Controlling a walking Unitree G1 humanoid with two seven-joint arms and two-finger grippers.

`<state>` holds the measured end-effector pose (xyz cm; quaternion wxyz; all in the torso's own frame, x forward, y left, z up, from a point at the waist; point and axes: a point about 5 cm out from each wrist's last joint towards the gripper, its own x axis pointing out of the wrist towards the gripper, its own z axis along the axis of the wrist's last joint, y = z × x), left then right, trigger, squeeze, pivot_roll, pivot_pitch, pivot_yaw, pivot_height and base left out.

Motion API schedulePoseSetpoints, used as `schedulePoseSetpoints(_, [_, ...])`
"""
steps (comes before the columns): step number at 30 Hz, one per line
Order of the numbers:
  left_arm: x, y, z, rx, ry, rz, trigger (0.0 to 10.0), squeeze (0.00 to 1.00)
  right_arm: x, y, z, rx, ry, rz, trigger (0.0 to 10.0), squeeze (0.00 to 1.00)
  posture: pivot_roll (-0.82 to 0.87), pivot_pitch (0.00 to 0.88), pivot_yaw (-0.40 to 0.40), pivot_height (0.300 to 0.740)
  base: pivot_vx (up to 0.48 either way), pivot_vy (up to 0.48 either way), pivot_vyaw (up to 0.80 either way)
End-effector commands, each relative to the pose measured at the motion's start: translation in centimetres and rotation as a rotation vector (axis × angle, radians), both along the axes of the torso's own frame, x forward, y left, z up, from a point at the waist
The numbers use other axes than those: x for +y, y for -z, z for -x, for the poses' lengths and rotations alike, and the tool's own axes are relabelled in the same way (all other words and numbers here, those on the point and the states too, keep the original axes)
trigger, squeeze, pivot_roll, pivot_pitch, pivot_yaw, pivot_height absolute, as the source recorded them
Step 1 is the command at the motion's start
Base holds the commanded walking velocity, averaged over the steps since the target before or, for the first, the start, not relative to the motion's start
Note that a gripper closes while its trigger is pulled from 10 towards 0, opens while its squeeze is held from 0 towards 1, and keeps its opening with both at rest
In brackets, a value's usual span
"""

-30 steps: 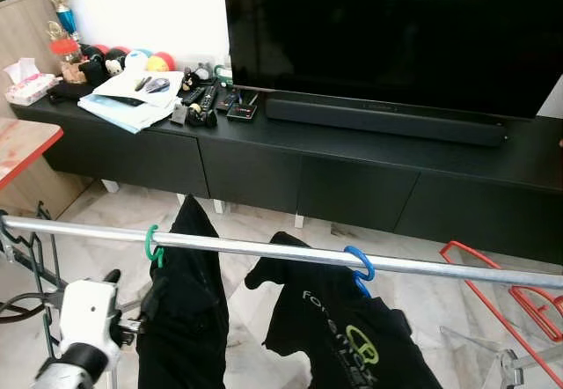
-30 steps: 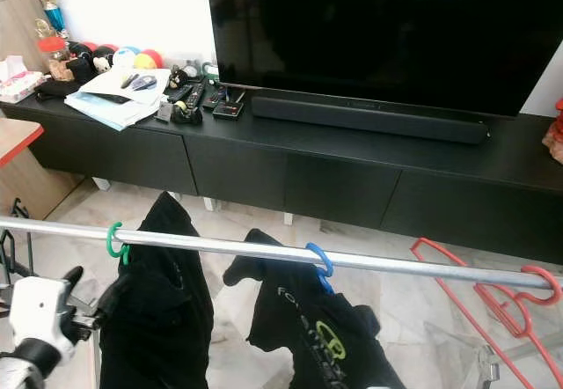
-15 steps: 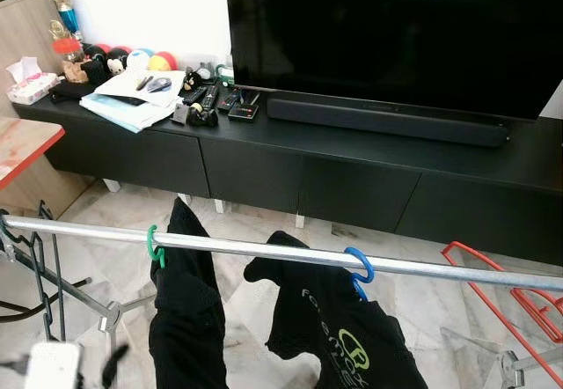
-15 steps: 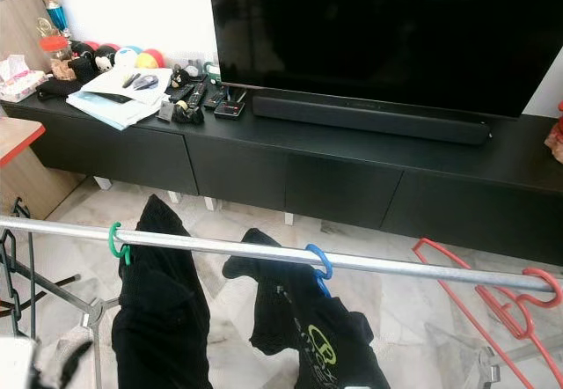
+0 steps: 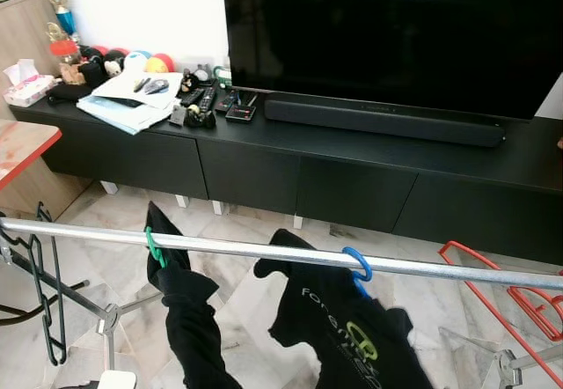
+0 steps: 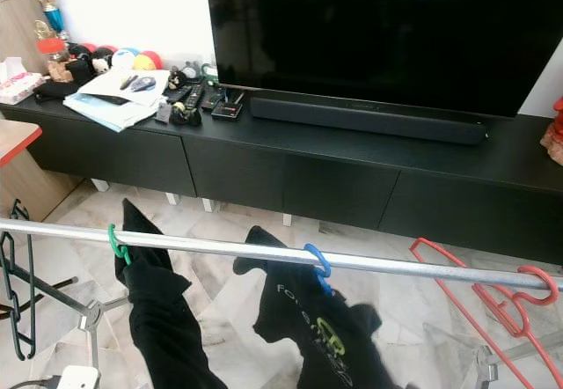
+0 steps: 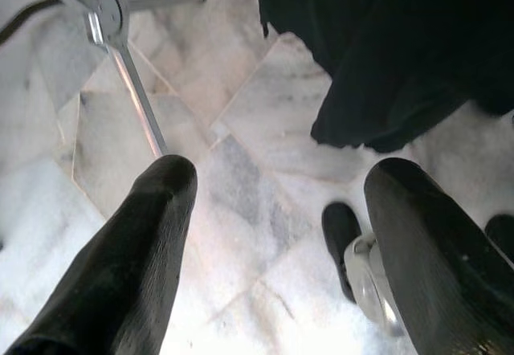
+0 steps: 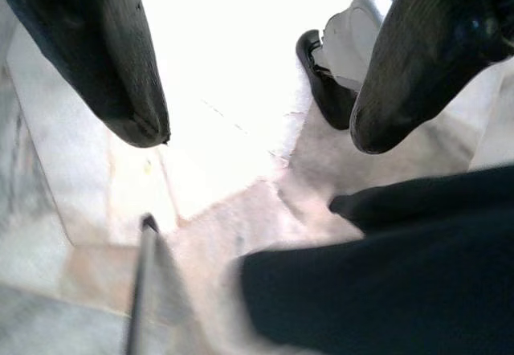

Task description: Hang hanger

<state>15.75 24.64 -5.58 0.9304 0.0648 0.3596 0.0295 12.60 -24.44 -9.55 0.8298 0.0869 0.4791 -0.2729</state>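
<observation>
A silver rail [image 5: 264, 252] crosses the view in front of me. A green hanger hook [image 5: 152, 245] sits on it with a black garment [image 5: 195, 327] hanging slanted below. To its right a blue hanger hook [image 5: 357, 262] carries a black printed T-shirt [image 5: 339, 332]. My left gripper [image 7: 281, 182] is open and points down at the marble floor, close to the black cloth [image 7: 401, 58]. My right gripper [image 8: 259, 130] also hangs open over the floor, with nothing between its fingers.
Red hangers [image 5: 497, 297] hang at the rail's right end and a black hanger [image 5: 48, 292] at its left. The rack's metal leg [image 7: 132, 82] stands near my left gripper. A black TV cabinet [image 5: 352, 178] with a TV and clutter is behind.
My left arm has dropped from beside the green-hooked garment to the bottom edge of the head views. That garment has swung and now hangs slanted and narrower.
</observation>
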Motion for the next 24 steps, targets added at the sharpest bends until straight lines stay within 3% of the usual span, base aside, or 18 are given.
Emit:
schedulePoseSetpoints(1, [-0.1,0.7,0.6,0.033,0.0,-0.013,10.0,0.0,-0.8,-0.3,0.0,-0.029,0.125,0.028,10.0,0.0,-0.09,0.063,0.019,0.74,0.0,0.0,0.0])
schedulePoseSetpoints(7, [-0.3,1.8,1.2,0.08,-0.002,-0.007,10.0,0.0,-2.1,-1.6,-1.4,-0.15,0.188,0.131,10.0,0.0,-0.1,0.06,0.017,0.74,0.0,0.0,0.0])
schedulePoseSetpoints(10, [-0.4,2.3,1.6,0.107,-0.006,-0.012,10.0,0.0,-2.5,-3.9,-3.7,-0.35,0.149,0.242,10.0,0.0,-0.11,0.054,0.017,0.74,0.0,0.0,0.0])
schedulePoseSetpoints(12, [-0.4,2.3,1.7,0.111,-0.007,-0.014,10.0,0.0,-2.4,-4.3,-4.0,-0.377,0.138,0.255,10.0,0.0,-0.11,0.054,0.017,0.74,0.0,0.0,0.0])
schedulePoseSetpoints(14, [-0.4,2.6,2.0,0.128,-0.002,-0.013,10.0,0.0,-1.3,-7.2,-5.3,-0.549,0.041,0.337,10.0,0.0,-0.12,0.049,0.017,0.74,0.0,0.0,0.0])
schedulePoseSetpoints(20, [-0.5,2.9,2.4,0.147,-0.002,-0.011,10.0,0.0,-0.2,-9.7,-5.1,-0.671,-0.007,0.38,10.0,0.0,-0.12,0.041,0.017,0.74,0.0,0.0,0.0])
schedulePoseSetpoints(24, [-0.8,3.1,2.5,0.167,0.018,-0.015,10.0,0.0,0.3,-12.1,-4.0,-0.714,-0.037,0.433,10.0,0.0,-0.12,0.031,0.014,0.74,0.0,0.0,0.0])
